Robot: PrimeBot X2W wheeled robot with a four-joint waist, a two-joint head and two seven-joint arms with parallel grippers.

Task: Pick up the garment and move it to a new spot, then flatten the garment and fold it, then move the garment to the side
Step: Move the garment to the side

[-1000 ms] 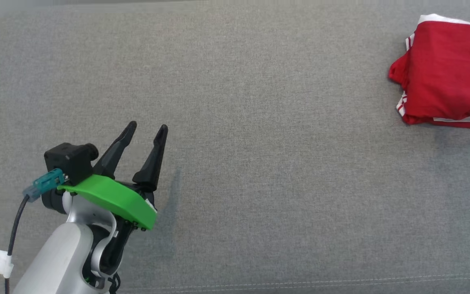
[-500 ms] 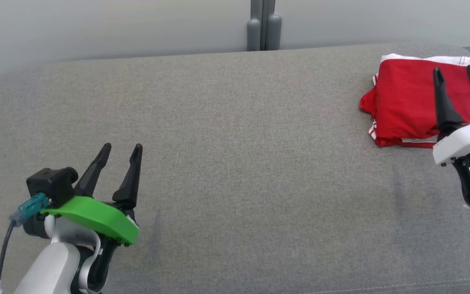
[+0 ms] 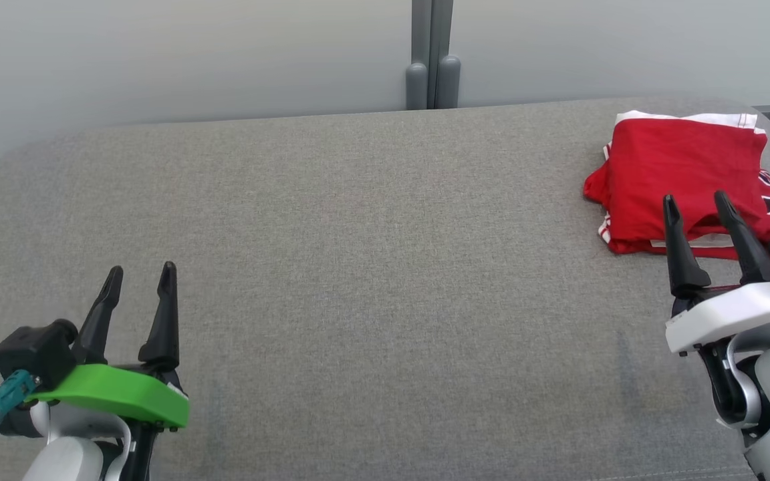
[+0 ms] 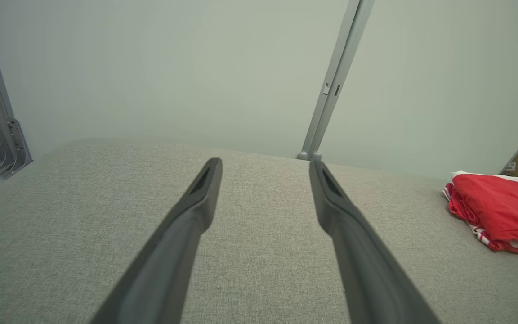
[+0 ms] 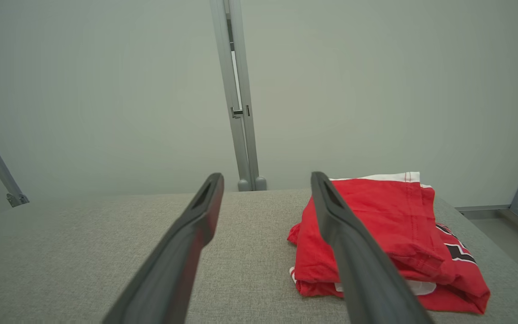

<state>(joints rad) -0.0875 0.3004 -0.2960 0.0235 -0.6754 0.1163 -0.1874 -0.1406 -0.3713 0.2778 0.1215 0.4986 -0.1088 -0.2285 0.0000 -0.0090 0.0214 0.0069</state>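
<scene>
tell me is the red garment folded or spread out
Folded. The garment lies as a compact, layered bundle with stacked edges showing along its near side, not laid out flat.

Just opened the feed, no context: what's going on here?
A folded red garment with white trim lies at the far right of the grey fabric-covered surface. Nothing is held. The right hand is open, aimed at the garment's near edge. The left hand is open too, over bare fabric at the near left. Folding looks done.
</scene>
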